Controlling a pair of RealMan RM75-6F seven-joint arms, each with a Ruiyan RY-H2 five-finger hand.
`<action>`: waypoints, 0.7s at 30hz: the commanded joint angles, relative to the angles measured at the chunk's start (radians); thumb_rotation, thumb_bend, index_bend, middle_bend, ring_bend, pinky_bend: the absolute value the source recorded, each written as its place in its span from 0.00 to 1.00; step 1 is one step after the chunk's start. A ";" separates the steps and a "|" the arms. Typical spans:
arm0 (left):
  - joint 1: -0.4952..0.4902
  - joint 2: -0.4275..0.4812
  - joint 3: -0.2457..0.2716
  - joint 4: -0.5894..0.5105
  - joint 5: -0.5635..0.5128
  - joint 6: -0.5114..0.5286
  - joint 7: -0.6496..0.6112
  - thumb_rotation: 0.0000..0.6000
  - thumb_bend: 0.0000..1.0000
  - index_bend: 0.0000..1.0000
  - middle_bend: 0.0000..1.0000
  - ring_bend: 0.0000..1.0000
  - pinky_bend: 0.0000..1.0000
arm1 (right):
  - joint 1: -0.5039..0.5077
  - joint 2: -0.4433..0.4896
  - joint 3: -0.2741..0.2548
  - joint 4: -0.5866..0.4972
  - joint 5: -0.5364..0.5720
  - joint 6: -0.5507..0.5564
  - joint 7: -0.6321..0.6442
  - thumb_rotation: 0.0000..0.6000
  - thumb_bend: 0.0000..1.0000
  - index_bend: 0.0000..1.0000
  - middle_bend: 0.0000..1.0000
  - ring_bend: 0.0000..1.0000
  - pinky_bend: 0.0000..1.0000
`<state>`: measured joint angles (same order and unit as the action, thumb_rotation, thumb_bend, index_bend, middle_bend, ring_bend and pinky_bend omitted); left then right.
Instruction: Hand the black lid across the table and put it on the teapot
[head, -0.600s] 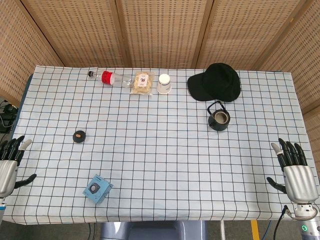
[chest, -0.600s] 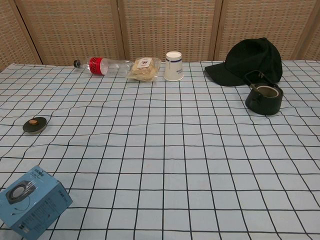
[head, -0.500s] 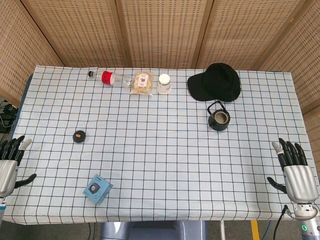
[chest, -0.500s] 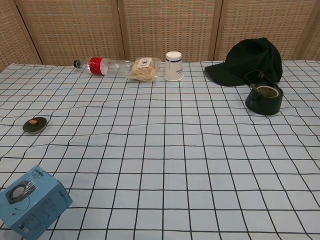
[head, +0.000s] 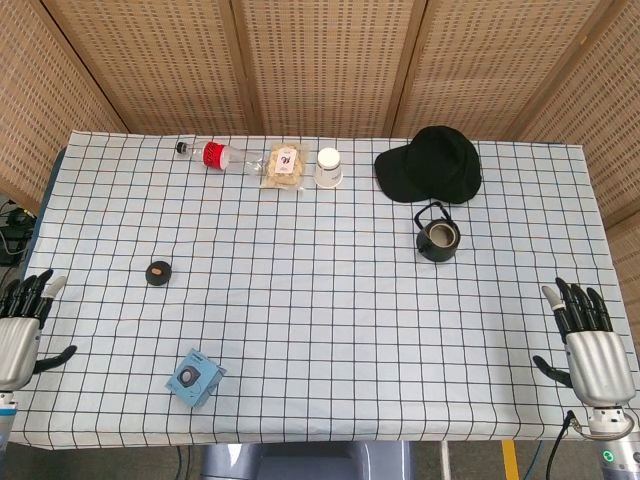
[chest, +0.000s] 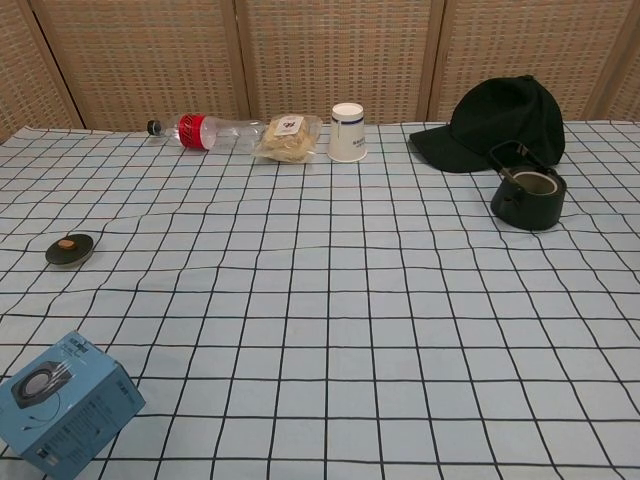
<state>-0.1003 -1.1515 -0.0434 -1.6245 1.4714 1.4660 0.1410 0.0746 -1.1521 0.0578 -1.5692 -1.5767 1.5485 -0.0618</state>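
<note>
On my far left the left hand (head: 20, 325) sits off the table's left edge near the front corner, fingers spread apart with nothing in them, thumb out to the side. Just inside that edge, about halfway back, there's the lid (head: 157, 272), a small black disc with a brownish knob, lying flat on the checked cloth of the table (head: 320, 330); from the chest view the lid (chest: 69, 248) is well over on the left, alone. In front of it, toward the front edge, I've got a blue box (head: 195, 377) sitting askew. Along the back edge, a bottle (head: 218, 155) with a red label lies on its side, then a snack bag (head: 285, 166) right beside it, then a paper cup (head: 329, 168) standing mouth down. Moving right, the black cap (head: 432, 164) rests near the back right corner, and just in front of it stands the teapot (head: 438, 237), dark, open at the top, handle tipped back toward the cap; in the chest view the teapot (chest: 528, 196) looks to overlap the cap's brim, though I can't tell if they touch. Lid and teapot are well apart, on opposite halves of the table. Far right, the right hand (head: 590, 340) is at the right edge near the front corner, fingers splayed upward, holding nothing.
</note>
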 joint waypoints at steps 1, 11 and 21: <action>-0.013 -0.005 -0.011 0.002 -0.018 -0.020 0.004 1.00 0.15 0.00 0.00 0.00 0.00 | -0.001 0.004 0.003 -0.001 0.002 0.004 0.009 1.00 0.13 0.05 0.00 0.00 0.00; -0.130 -0.020 -0.074 0.040 -0.121 -0.195 0.067 1.00 0.24 0.20 0.00 0.00 0.00 | -0.002 0.016 0.005 0.000 0.009 -0.001 0.044 1.00 0.13 0.05 0.00 0.00 0.00; -0.314 -0.095 -0.139 0.168 -0.316 -0.464 0.184 1.00 0.24 0.31 0.00 0.00 0.00 | 0.003 0.018 0.006 0.003 0.024 -0.022 0.054 1.00 0.13 0.05 0.00 0.00 0.00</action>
<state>-0.3694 -1.2158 -0.1628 -1.4992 1.2011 1.0516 0.2865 0.0778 -1.1345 0.0637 -1.5661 -1.5530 1.5267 -0.0082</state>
